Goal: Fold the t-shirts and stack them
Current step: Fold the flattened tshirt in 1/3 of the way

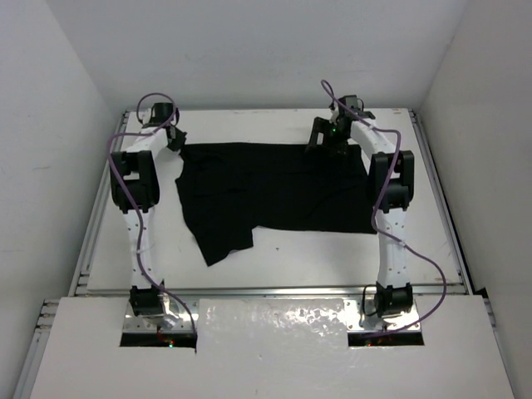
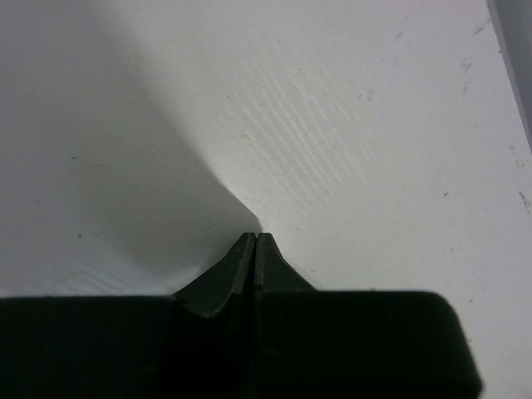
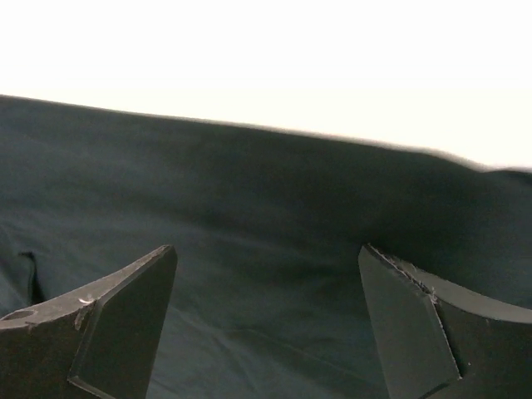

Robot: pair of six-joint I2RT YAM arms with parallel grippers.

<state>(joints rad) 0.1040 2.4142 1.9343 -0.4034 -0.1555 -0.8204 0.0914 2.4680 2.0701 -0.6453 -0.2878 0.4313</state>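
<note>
The black t-shirt (image 1: 274,189) lies spread on the white table (image 1: 274,258), with one flap reaching toward the near left. My left gripper (image 1: 176,139) is at the shirt's far left corner. In the left wrist view it (image 2: 255,236) is shut, with only bare white table in front of it and no cloth between the fingers. My right gripper (image 1: 318,137) is at the shirt's far edge, right of the middle. In the right wrist view it (image 3: 268,253) is open wide just above the dark cloth (image 3: 249,208), holding nothing.
White walls enclose the table on the left, back and right. Metal rails (image 1: 91,241) run along the table's sides and front. A white panel (image 1: 274,320) lies between the arm bases. Purple cables (image 1: 432,270) loop off both arms.
</note>
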